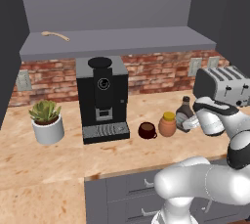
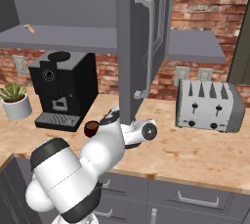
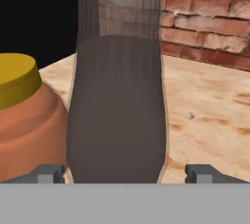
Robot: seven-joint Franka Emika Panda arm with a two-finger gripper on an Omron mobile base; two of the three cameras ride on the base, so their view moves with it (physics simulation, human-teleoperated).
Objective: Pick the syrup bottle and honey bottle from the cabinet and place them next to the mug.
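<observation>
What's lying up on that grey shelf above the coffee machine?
On the cabinet shelf lies one small pale curved thing near its left end. The shelf's middle is covered by the open door in the right base view.

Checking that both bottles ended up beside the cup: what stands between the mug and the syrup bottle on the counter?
The honey bottle stands between the mug and the syrup bottle, as the left base view shows.

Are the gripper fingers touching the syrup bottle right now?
Apart. In the hand view, both fingertips stand clear of the syrup bottle, counter showing in the gap on each side.
</observation>
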